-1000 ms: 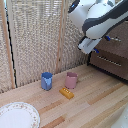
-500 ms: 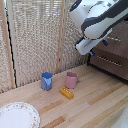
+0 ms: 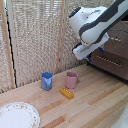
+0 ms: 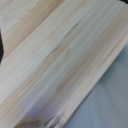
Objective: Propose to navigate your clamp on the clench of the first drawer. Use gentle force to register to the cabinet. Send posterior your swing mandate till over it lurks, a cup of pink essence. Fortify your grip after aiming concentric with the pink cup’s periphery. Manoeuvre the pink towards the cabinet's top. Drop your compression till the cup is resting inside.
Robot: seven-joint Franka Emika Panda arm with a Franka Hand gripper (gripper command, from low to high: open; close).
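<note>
almost nothing has been moved since the earlier pictures; the clamp (image 3: 91, 54) is still held up in front of the cabinet (image 3: 114, 55). its fingers are spread wide open. the pink cup (image 3: 71, 80) is stood upright on the wooden table (image 3: 95, 105), between the blue cup (image 3: 46, 81) and the cabinet. a yellow block (image 3: 66, 93) is laid just beside it. a plate (image 3: 17, 116) is seen farther off.

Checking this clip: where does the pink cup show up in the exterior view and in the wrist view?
Exterior view: the pink cup stands on the wooden tabletop, between the blue cup and the cabinet, just behind the yellow block.
Wrist view: not in it; only bare wood planks and a grey surface past the table's edge.
Shared landmark: the light wooden tabletop.
</note>
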